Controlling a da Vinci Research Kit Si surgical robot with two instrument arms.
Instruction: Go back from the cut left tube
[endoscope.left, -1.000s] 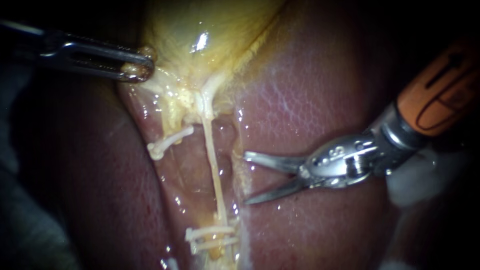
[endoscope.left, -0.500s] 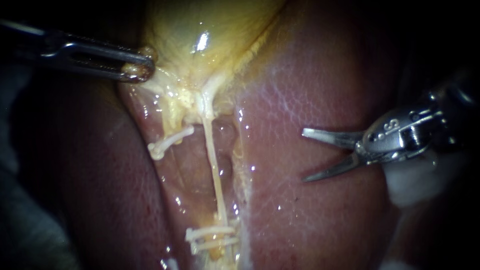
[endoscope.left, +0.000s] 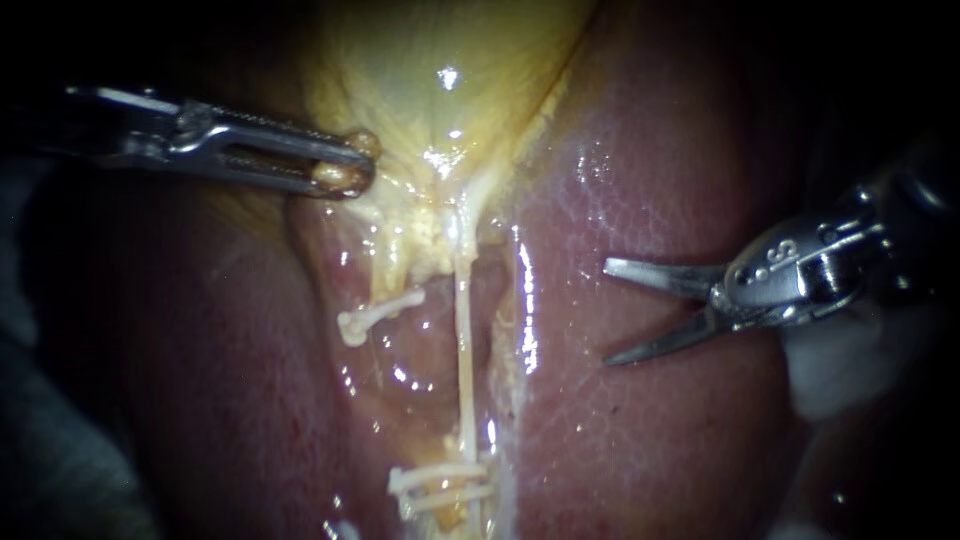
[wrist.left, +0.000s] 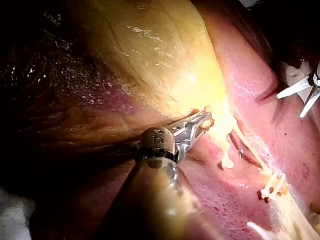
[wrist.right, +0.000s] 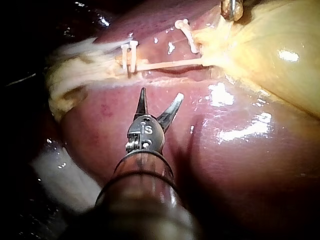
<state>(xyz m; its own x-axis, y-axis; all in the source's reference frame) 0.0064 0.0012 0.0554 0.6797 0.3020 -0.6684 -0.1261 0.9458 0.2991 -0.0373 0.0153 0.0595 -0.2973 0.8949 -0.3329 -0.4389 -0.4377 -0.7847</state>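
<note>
Cut left tube (endoscope.left: 385, 308) lies well apart from right end effector (endoscope.left: 606, 312) (blades spread).

No readable wording anywhere (only small stamped marks on the right instrument (endoscope.left: 606, 311) and left instrument (wrist.left: 204, 119))

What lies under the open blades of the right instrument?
Only the glossy reddish-pink liver shows beneath the right instrument's open silver blades; nothing sits between them. The thin pale tube with white clips lies apart. Tissue under the metal is covered.
</note>
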